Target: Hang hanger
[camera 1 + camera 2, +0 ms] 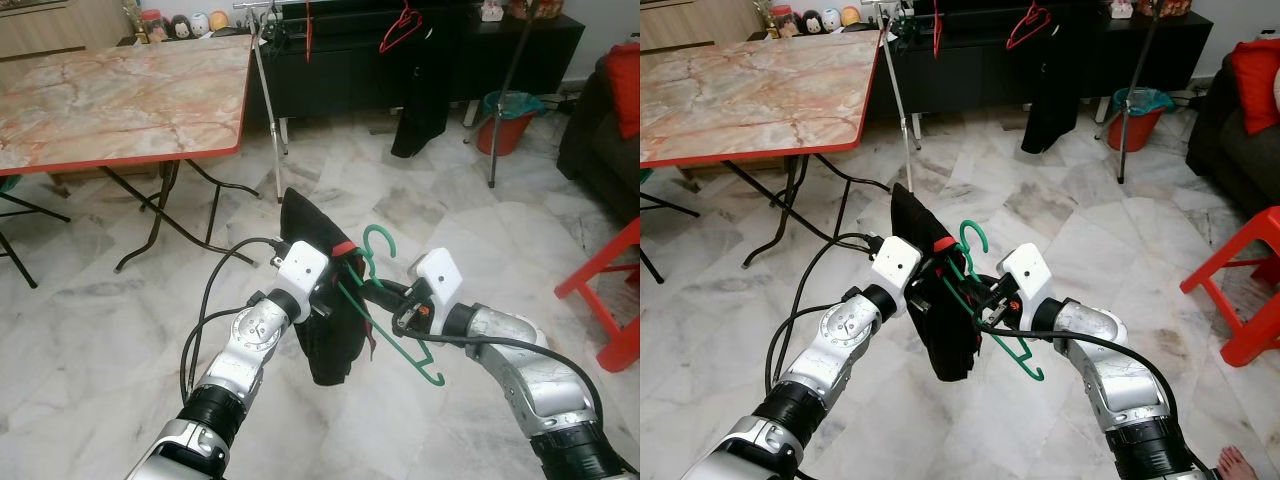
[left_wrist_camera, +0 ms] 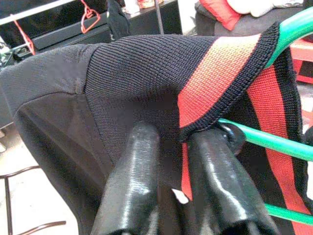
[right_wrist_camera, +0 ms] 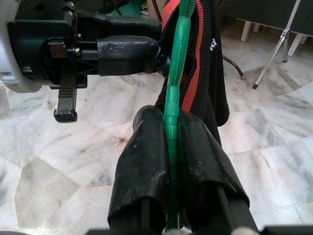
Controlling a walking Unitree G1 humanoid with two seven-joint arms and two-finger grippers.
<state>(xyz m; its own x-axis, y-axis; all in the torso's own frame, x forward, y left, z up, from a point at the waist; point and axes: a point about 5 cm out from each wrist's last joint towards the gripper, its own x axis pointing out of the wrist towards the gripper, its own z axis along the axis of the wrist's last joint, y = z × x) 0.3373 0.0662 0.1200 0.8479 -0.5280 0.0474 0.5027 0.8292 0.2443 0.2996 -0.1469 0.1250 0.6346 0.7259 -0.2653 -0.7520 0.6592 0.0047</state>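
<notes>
A green wire hanger (image 1: pixel 402 338) is held low in front of me, hook up. My right gripper (image 3: pixel 171 125) is shut on its wire, and the same gripper (image 1: pixel 388 292) sits just right of the cloth in the eye views. A black garment with a red stripe (image 1: pixel 320 345) hangs on the hanger's left side. My left gripper (image 2: pixel 176 147) is partly open at its knitted collar (image 2: pixel 220 73), close beside the green wire. At the back stands a clothes rack (image 1: pixel 268 100) carrying a red hanger (image 1: pixel 400 30) and a black garment (image 1: pixel 425 100).
A marble-topped folding table (image 1: pixel 120 100) stands at the left, its legs reaching toward the rack. A red bucket (image 1: pixel 505 125) sits by the black cabinet (image 1: pixel 530 50). A red stool (image 1: pixel 612 290) and a dark sofa (image 1: pixel 595 130) are on the right. Marble floor lies between me and the rack.
</notes>
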